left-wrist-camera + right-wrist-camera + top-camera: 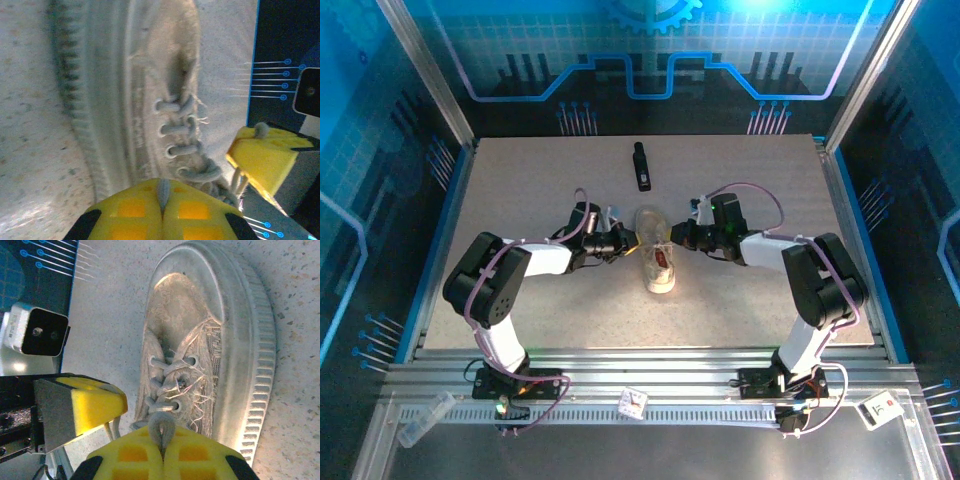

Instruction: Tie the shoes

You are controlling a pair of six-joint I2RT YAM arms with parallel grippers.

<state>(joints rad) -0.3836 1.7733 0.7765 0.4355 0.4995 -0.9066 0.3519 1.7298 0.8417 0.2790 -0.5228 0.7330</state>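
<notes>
Sneaker (658, 255), one, off-white, worn. Lies on its sole at the middle of the desk (520, 290), between the two arms, toe apparently towards the far edge. Placement judged deliberate: either arm can reach its own flank of the shoe.

Laces (167, 385), pale, thin, frayed. They are threaded through the eyelets (167, 131) and cross the tongue. One loop runs off towards each arm. No bow or finished knot can be made out.

Left jaws, closed. The yellow pads (130, 210) press flat together with a loop of the laces pinched in the seam, just beside the upper eyelets.

Right jaws, closed likewise. The pads (135, 455) are clamped on a small loop, held close above the lacing from the opposite side. The grip is low and near the shoe, probably so the strands stay taut and controlled.

Black bar (641, 166), slim. Lies well apart on the far side of the desk and is not engaged.

Condition of task: judged late. Both loops are secured, with crossing done and pulling under way. Risk: a thin strand may slip from between the pads.
</notes>
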